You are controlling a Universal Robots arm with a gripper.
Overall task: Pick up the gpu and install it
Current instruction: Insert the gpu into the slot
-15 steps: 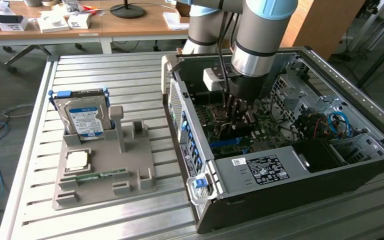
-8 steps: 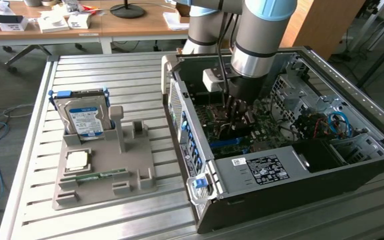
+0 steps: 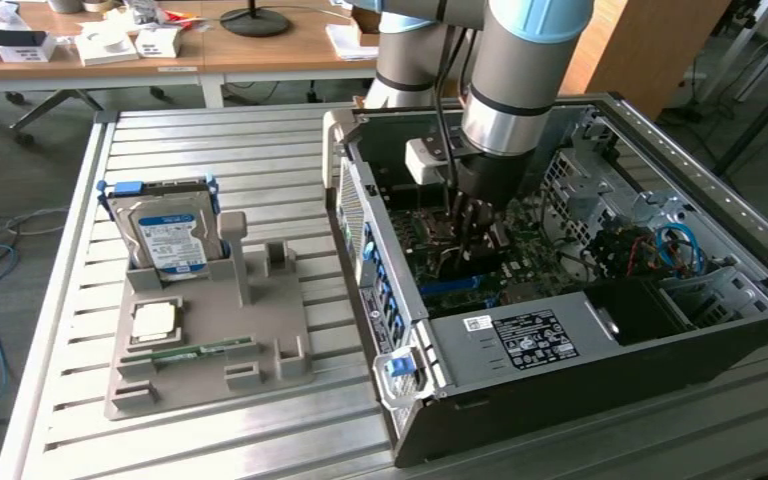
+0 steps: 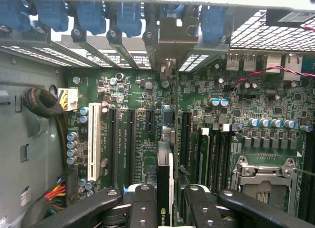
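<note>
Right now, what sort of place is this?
Probably a robotics lab or workshop: an open desktop computer case sits on a slatted aluminium table, beside a grey parts fixture holding a hard drive, with cluttered wooden desks behind.

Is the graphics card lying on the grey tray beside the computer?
No, the gripper holds the card inside the computer case.

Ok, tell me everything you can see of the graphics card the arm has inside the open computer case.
The gpu, a thin flat dark card seen edge-on, stands upright on its long edge over the green motherboard, among the black expansion slots. A pale logo marks its near end. Its pale metal end bracket stands at the case's rear slot openings. The black two-fingered tool flanks it on both sides and appears to grip it. Whether it is seated in a slot cannot be seen.
</note>
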